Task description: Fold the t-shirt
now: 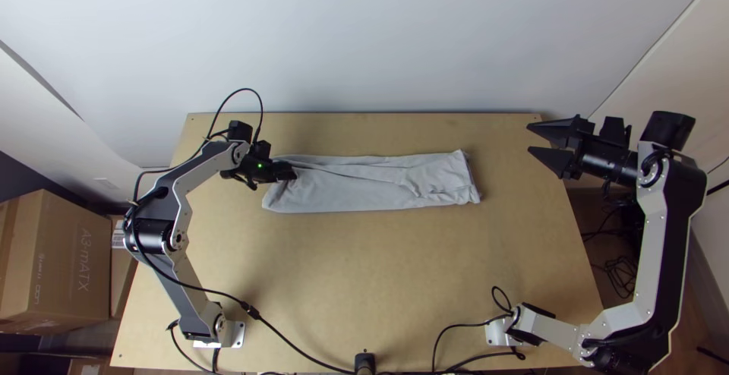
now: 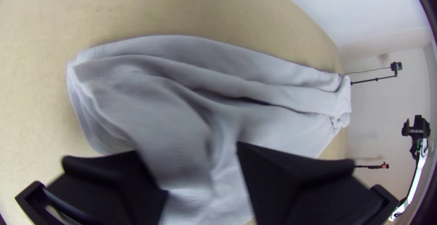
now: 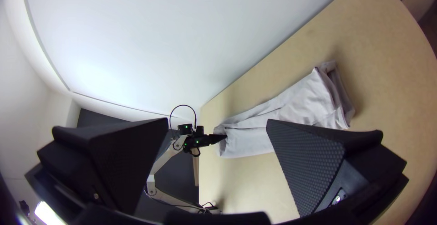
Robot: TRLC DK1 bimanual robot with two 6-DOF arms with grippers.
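The light grey t-shirt (image 1: 349, 189) lies on the table as a long, narrow folded strip, with creases along its upper side and a rumpled right end. Over the strip's left end is my left gripper (image 1: 285, 171). In the left wrist view the left gripper (image 2: 187, 152) is open, its fingers wide apart above the t-shirt (image 2: 182, 97). Beyond the table's right edge, clear of the cloth, my right gripper (image 1: 531, 138) hangs open. The right wrist view shows the right gripper (image 3: 217, 122) with nothing between its fingers and the t-shirt (image 3: 305, 102) farther off.
A pale wall (image 1: 380, 41) stands along the table's far edge. Bare wood (image 1: 364, 269) lies between the cloth and the near edge, where black cables (image 1: 292, 345) run. Cardboard boxes (image 1: 68, 261) stand on the floor at the left.
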